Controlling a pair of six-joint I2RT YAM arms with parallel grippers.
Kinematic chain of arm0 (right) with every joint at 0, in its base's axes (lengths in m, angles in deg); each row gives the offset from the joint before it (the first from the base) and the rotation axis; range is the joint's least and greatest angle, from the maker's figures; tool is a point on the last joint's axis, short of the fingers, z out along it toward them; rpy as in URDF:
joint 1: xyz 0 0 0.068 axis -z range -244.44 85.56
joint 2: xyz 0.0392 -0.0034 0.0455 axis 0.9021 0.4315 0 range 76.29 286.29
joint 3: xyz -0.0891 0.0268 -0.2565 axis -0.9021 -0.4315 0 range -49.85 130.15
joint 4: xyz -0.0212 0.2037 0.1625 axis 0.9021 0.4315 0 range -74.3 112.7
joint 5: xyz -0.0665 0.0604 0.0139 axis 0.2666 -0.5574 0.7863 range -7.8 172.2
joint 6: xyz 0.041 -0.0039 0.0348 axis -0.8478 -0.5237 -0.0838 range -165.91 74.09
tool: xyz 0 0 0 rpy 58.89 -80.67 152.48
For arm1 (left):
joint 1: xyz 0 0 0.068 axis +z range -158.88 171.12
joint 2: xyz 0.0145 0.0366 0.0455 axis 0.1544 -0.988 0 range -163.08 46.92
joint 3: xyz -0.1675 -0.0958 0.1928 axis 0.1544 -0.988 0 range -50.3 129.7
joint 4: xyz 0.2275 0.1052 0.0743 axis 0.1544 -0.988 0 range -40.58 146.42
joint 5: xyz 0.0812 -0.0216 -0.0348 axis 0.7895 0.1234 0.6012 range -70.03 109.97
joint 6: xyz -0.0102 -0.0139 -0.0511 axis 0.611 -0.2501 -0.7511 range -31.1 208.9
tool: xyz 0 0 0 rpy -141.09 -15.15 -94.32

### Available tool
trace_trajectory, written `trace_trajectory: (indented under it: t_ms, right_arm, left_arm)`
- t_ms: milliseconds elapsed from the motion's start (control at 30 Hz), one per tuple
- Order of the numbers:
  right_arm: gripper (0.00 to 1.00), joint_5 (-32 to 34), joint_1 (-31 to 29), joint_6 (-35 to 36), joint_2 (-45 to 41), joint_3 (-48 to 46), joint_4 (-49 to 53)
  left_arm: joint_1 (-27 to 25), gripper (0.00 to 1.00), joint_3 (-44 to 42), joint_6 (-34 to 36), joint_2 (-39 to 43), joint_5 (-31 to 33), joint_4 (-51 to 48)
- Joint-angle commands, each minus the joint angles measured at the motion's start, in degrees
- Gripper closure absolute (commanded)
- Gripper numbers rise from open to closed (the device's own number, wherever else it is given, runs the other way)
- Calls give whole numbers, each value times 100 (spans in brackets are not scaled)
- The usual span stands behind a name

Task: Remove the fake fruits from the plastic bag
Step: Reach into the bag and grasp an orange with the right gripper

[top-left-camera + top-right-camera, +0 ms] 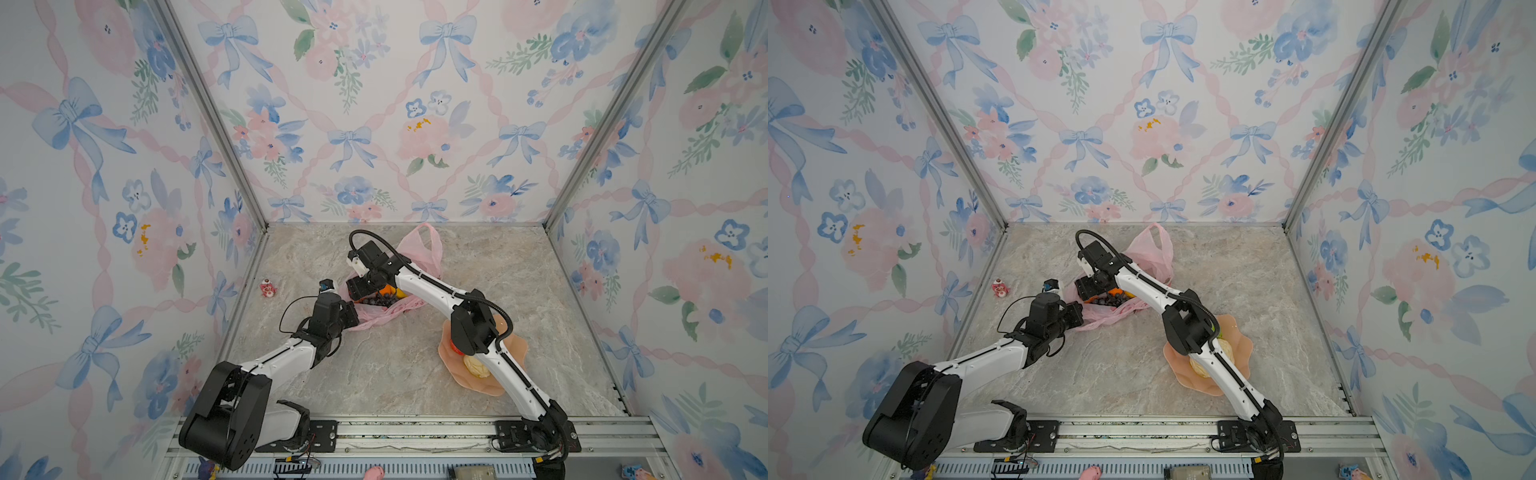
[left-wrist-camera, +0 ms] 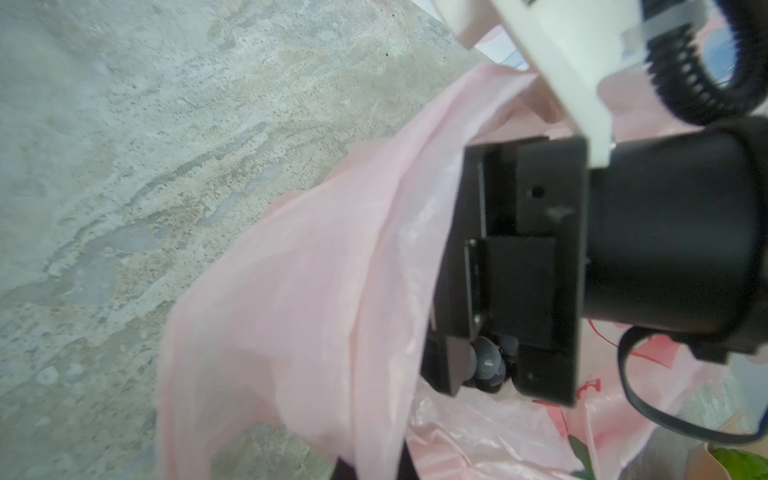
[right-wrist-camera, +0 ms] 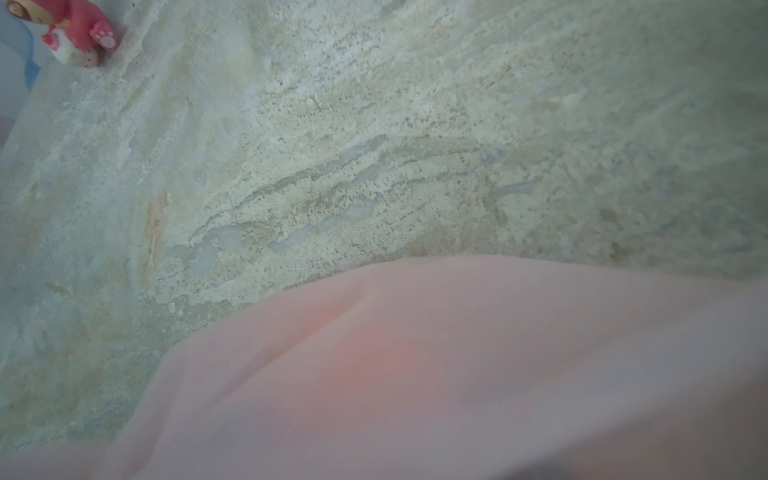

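bag: the pink plastic bag [image 1: 419, 253] is lying crumpled on the counter [image 1: 395, 374], middle-ish and toward the back. One handle loop is sticking up and the mouth is gaping toward the front-left.

left hand: the left hand [image 1: 352, 314] is sitting at the bag's near-left edge, clenched tight on the pink film. In its own wrist view the plastic [image 2: 311, 291] is rising as a stretched sheet.

right hand: the right hand [image 2: 494, 365] is reaching across the middle and dipping into the bag's mouth. Its fingers [image 2: 446, 365] are standing apart, so released, with dark berries showing in the gap. Can't tell whether the pads are actually touching them.

fruit in the bag: the grapes [image 1: 380, 300] are sitting in the open mouth. An orange [image 1: 388, 289] and a yellow fruit [image 1: 401, 294] are peeking out just behind them, and the right arm is covering whatever else is in there.

fruit out of the bag: a peach plate [image 1: 515, 353] is lying front-right of the bag, apart from it, partly under the right arm. A red fruit [image 1: 455, 347] and a pale cabbage [image 1: 476, 365] are resting on it.

figurine: a little red-and-white figurine [image 1: 268, 289] is standing near the left wall, well apart from the bag.

right wrist view: blurry pink plastic is filling the close part, with counter behind, and the hand itself isn't showing.
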State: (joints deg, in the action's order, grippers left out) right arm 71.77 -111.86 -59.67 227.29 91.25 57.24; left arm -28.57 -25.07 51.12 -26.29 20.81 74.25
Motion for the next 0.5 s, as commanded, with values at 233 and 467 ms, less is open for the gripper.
trace_trajectory:
  t_ms: [233,467]
  right_arm:
    - [41,381,94,-202,-496,-661,20]
    - [42,394,16,-167,-413,-508,100]
  left_arm:
    - [41,100,-80,-81,-46,105,-76]
    - [70,100,-175,-135,46,207,-77]
